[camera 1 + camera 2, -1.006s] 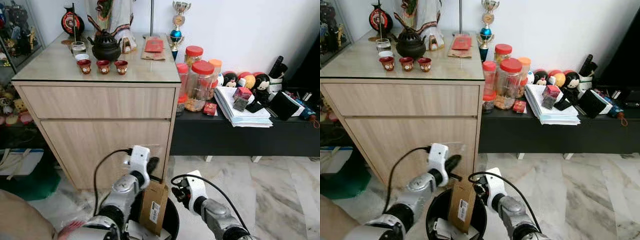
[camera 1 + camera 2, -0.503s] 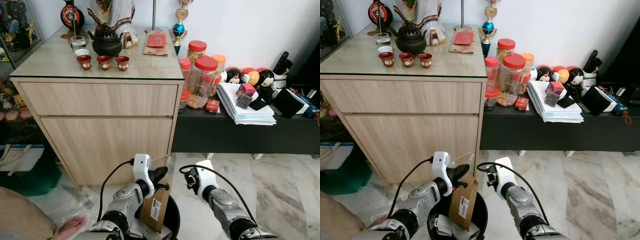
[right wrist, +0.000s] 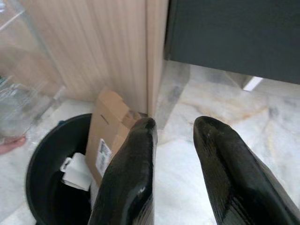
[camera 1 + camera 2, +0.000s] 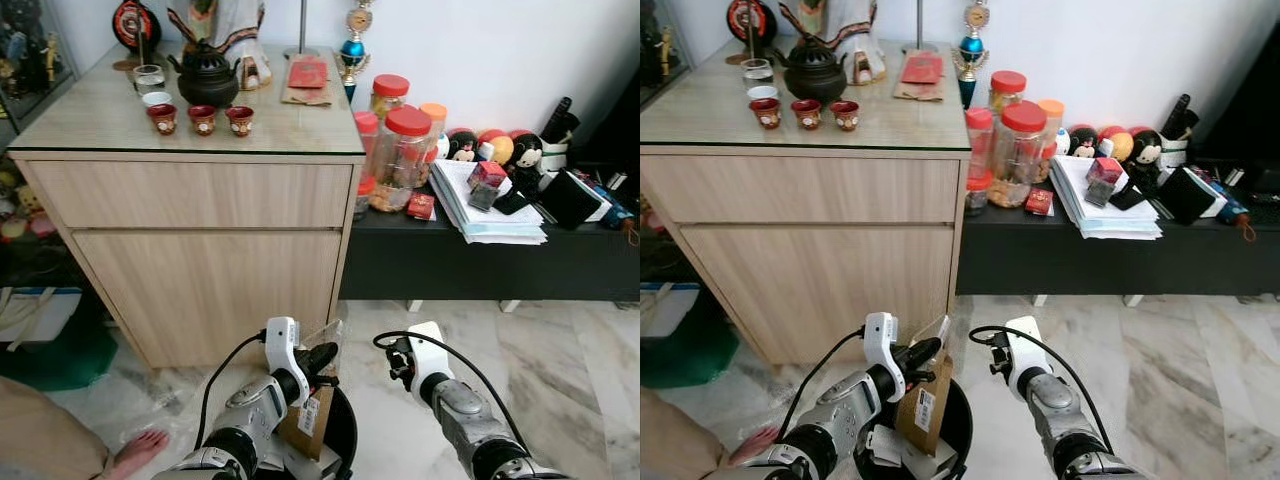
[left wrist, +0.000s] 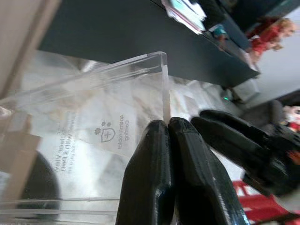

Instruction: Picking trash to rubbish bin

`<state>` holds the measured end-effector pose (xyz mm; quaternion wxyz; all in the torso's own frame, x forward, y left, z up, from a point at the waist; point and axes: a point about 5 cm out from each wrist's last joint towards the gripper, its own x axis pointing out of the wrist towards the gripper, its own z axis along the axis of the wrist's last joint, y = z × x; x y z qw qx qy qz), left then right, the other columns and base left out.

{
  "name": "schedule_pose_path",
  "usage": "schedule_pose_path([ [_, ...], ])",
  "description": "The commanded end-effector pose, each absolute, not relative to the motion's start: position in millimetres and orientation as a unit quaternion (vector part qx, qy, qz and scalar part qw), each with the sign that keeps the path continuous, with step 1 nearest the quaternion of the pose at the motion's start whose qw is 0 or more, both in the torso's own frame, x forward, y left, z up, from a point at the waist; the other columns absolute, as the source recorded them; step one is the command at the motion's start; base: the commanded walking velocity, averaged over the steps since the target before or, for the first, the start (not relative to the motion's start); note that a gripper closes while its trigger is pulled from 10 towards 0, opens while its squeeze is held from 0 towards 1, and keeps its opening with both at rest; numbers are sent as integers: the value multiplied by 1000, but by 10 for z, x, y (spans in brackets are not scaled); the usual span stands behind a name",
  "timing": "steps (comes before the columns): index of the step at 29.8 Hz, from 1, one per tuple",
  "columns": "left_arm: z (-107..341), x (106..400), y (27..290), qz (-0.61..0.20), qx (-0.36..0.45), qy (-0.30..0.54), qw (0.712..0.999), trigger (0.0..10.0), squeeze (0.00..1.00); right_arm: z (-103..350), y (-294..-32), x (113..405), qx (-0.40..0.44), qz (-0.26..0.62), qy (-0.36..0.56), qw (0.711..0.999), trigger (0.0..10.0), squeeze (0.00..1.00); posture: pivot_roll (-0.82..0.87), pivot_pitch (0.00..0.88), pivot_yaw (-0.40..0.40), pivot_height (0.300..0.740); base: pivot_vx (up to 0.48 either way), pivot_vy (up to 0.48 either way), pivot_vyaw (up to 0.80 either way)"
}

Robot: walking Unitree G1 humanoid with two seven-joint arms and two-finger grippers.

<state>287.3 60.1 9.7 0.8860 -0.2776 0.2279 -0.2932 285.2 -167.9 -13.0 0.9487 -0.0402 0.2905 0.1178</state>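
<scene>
A black rubbish bin (image 4: 346, 432) stands on the marble floor in front of the wooden cabinet. A brown cardboard box (image 4: 311, 422) with a white label leans upright inside it, next to white paper scraps. My left gripper (image 4: 323, 357) hovers over the bin's near rim, shut on a clear plastic container (image 5: 108, 122) with faint print; the piece juts up beyond the fingers (image 5: 154, 178). My right gripper (image 3: 173, 154) hangs open and empty to the right of the bin (image 3: 37, 187), above bare floor.
The light wood cabinet (image 4: 210, 250) rises right behind the bin, carrying a teapot and small cups. A low black shelf (image 4: 480, 265) with jars, papers and toys runs to the right. A person's bare foot (image 4: 140, 448) rests on the floor at left.
The camera has shifted. My left gripper with the clear plastic has dropped closer to the bin and the cardboard box. My right gripper has drawn away from the bin's rim to the right.
</scene>
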Motion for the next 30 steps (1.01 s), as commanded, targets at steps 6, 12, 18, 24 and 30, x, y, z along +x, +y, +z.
schedule_pose_path([
  [6,45,2796,525,-301,-316,247,865,10000,0,-119,-1754,2854,-35,105,288,951,10000,0,-43,60,-112,740,0,0,0],
  [12,25,2781,543,-298,-319,251,864,10000,443,-128,-1726,2845,-32,109,288,951,10000,0,-41,66,-110,740,0,0,0],
  [18,17,2778,555,-297,-319,255,863,10000,1000,-131,-1716,2843,-31,110,288,951,10000,0,-41,65,-106,740,0,0,0],
  [24,16,2785,576,-294,-318,256,864,10000,1000,-136,-1706,2840,-30,110,289,951,10000,0,-40,60,-105,740,0,0,0],
  [30,18,2795,604,-291,-318,254,866,10000,1000,-137,-1681,2841,-28,112,288,951,10000,0,-38,56,-104,740,0,0,0],
])
